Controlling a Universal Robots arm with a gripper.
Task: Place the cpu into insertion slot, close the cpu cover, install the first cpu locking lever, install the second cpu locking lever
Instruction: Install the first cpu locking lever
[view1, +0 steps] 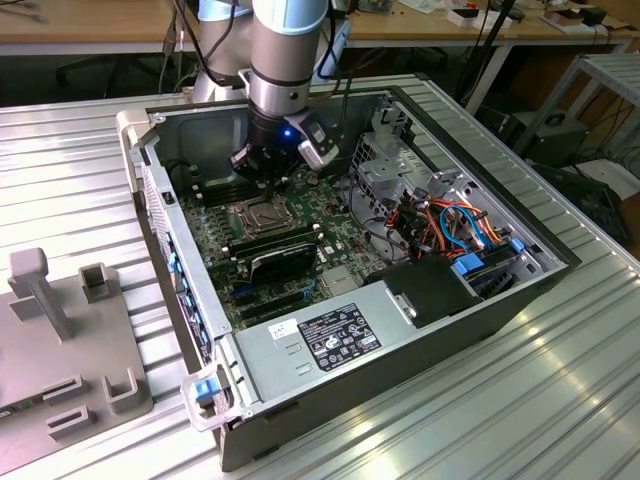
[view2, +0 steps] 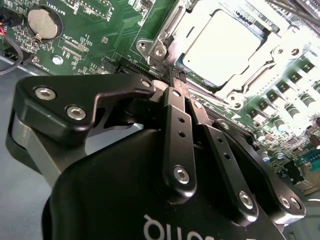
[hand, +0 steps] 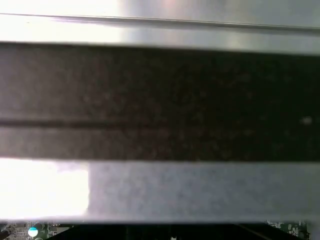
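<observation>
- The gripper (view2: 175, 79), black metal with fingers pressed together and holding nothing, sits just beside the insertion slot (view2: 165, 37) rim.
- The cpu (view2: 222, 47), flat and silver, lies in the slot just past the fingertips, framed by the cpu cover (view2: 272, 55).
- Green board all around, inside an open computer case (view1: 180, 300) on the ribbed worktop (view1: 500, 400).

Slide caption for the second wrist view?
Gripper closed beside the insertion slot, cpu seated under the cpu cover.
</observation>
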